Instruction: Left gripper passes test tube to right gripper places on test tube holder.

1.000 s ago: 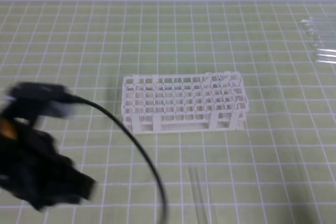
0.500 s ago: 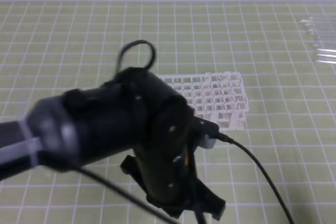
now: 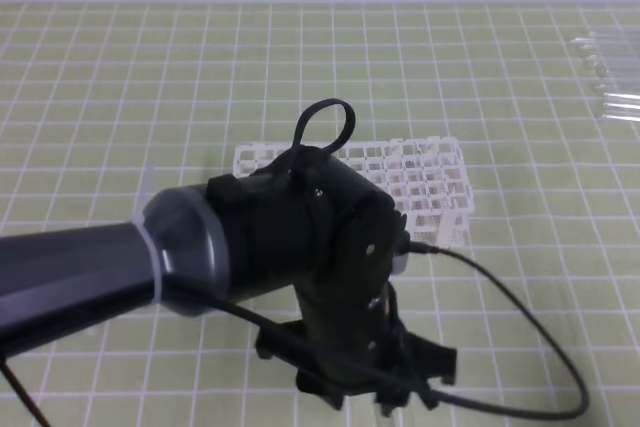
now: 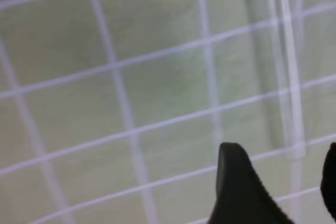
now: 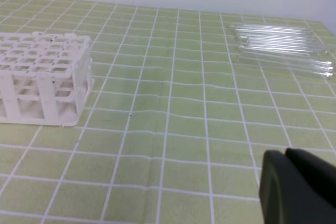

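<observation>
The test tube [image 4: 287, 77] lies flat on the green grid mat, a slim clear glass line running up the left wrist view. My left gripper [image 4: 283, 182] hangs open just above it, one black finger [image 4: 236, 192] to its left and the other at the right edge. In the high view the dark left arm [image 3: 300, 237] fills the middle, its gripper [image 3: 385, 399] pointing down at the front edge and hiding the tube. The white test tube holder [image 3: 430, 177] [image 5: 42, 77] stands behind, partly covered. Only a black corner of my right gripper [image 5: 287, 182] shows; its jaws are hidden.
A bunch of clear tubes [image 3: 610, 72] [image 5: 283, 48] lies at the far right of the mat. A black cable [image 3: 520, 317] loops from the left arm across the mat to the right. Pale wall runs along the back edge.
The left arm swung from the left edge to the front centre, came down over the lying tube, and now covers most of the rack's left half.
</observation>
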